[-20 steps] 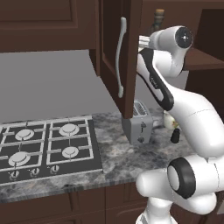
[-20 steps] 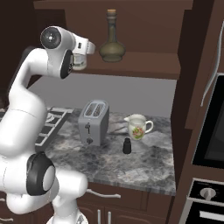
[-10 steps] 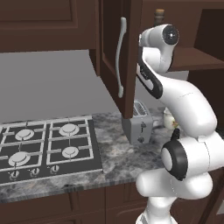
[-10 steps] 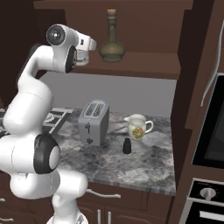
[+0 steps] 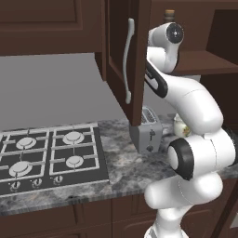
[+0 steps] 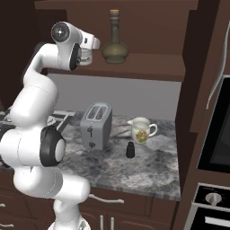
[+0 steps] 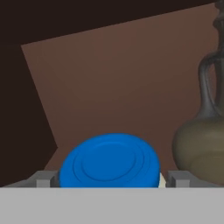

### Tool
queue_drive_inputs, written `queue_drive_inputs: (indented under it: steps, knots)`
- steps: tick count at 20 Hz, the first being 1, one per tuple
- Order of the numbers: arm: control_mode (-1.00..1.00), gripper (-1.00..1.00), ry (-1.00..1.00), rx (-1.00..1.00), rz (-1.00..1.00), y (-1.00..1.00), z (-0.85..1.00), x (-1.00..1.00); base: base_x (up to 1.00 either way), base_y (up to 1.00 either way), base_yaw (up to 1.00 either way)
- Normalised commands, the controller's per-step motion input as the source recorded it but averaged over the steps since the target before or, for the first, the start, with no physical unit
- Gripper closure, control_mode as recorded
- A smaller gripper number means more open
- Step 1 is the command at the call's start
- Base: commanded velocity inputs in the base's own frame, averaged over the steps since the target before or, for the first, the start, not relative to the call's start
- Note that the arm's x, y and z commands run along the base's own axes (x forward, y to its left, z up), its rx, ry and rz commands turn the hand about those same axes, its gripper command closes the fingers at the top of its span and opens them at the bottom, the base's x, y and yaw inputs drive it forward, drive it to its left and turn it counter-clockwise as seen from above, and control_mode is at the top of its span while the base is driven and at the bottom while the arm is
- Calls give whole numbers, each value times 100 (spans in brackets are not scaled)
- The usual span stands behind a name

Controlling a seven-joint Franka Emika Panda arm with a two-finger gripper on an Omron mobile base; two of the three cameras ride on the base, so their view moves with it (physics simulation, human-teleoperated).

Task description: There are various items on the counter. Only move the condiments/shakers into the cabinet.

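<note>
A: Where do the condiments stand?

B: The olive-brown bottle stands on the cabinet shelf. The blue-lidded jar sits just beside it, between the jaws of the gripper, which stand wide on either side of the lid. The black shaker rests on the counter, near the mug and toaster.

A: And the door?

B: The cabinet door hangs open.

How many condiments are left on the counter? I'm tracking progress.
1: the black shaker stands on the counter before the mug. The bottle and blue-lidded jar are in the cabinet.
</note>
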Motion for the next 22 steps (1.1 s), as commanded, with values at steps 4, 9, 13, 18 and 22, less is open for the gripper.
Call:
queue_drive_inputs:
  steps: [4,9,13,18,22]
  knots:
    - [-100,100,0,0,0,1,-41,19,0,0,0]
    - [-100,-100,0,0,0,0,-10,13,0,0,0]
    - [-100,-100,0,0,0,0,0,0,0,0,0]
    - [-100,-100,-1,0,0,0,0,-14,0,0,0]
    - [-100,-100,-19,-9,0,8,-9,-3,0,0,0]
